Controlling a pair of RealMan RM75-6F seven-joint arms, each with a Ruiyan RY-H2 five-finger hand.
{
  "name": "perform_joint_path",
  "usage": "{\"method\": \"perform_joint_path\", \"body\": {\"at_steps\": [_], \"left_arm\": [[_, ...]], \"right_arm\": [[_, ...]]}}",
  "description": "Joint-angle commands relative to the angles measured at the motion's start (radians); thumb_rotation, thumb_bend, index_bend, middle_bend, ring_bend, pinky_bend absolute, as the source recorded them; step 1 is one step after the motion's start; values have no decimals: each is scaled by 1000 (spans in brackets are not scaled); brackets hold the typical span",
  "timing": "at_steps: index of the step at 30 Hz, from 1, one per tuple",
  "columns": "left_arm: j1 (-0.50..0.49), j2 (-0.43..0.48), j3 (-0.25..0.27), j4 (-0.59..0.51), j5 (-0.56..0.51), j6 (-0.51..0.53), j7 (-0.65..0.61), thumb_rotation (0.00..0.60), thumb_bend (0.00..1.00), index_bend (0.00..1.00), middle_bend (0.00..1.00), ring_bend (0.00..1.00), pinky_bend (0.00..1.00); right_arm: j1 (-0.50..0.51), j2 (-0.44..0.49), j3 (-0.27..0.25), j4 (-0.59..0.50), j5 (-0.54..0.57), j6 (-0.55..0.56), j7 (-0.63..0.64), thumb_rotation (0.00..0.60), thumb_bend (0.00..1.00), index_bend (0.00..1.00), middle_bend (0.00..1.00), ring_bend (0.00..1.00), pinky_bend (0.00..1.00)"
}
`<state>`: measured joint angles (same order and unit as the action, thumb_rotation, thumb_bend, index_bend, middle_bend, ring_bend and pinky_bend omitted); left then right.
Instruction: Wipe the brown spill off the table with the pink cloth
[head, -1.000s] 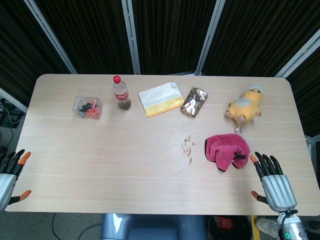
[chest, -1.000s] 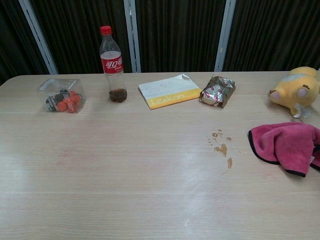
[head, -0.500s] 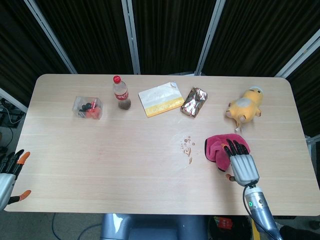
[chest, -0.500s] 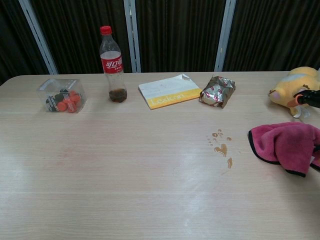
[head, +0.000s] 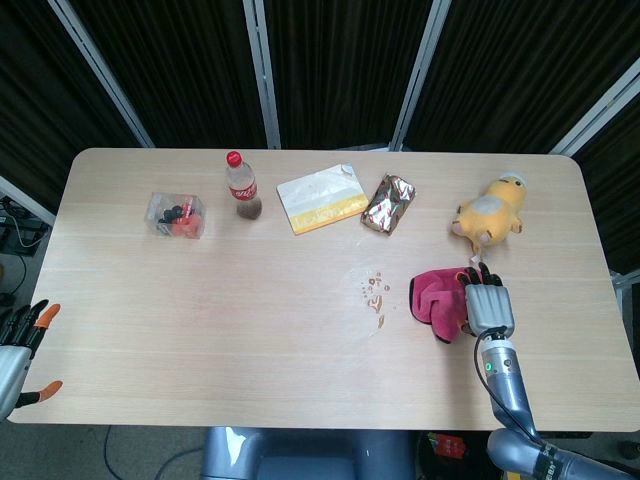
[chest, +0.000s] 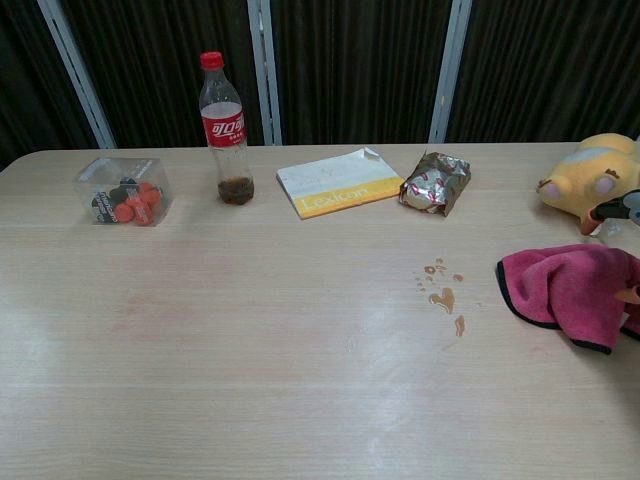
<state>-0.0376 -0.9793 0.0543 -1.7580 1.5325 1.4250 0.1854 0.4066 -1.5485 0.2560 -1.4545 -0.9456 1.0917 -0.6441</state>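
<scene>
- right hand (head: 487, 305) sits over the right part of the pink cloth (head: 440, 300) near the table's (head: 200, 320) right edge; can't tell whether its fingers grip the cloth (palm-down, fingertips hidden)
- brown spill (head: 376, 293) lies just left of the cloth, unwiped
- left hand (head: 18, 350) hangs off the front-left corner, fingers spread, holding nothing

The head view looks down from high up and takes in the whole table (head: 200, 330), with the dark curtains at 12 o'clock. The chest view sits low and close at the near edge and looks flat across the table (chest: 200, 400) toward 12 o'clock. Both views show the cola bottle (head: 242, 185) (chest: 224, 128), the brown spill (head: 376, 290) (chest: 441, 285) and the pink cloth (head: 440, 298) (chest: 570, 290).
</scene>
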Motion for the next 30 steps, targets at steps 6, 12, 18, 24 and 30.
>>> {"method": "perform_joint_path", "body": {"at_steps": [6, 12, 18, 24, 30], "left_arm": [[0, -2, 0, 2, 3, 3, 0, 600, 0, 0, 0, 0, 0], [-1, -4, 0, 2, -2, 1, 0, 600, 0, 0, 0, 0, 0], [-1, -4, -1, 2, -2, 3, -5, 600, 0, 0, 0, 0, 0], [0, -5, -1, 4, -2, 5, -9, 600, 0, 0, 0, 0, 0], [-1, -6, -1, 4, -2, 4, -12, 600, 0, 0, 0, 0, 0]], "right_arm": [[17, -45, -21, 85, 29, -14, 52, 600, 330, 281, 175, 50, 241], [19, -75, -40, 123, 0, -11, 114, 600, 636, 455, 385, 303, 499], [23, -95, -56, 139, -43, 5, 150, 600, 717, 657, 567, 502, 688], [27, -111, -51, 138, -76, 25, 198, 600, 725, 724, 605, 539, 740], [41, -122, -32, 102, -100, 46, 220, 600, 725, 724, 605, 539, 742]]}}
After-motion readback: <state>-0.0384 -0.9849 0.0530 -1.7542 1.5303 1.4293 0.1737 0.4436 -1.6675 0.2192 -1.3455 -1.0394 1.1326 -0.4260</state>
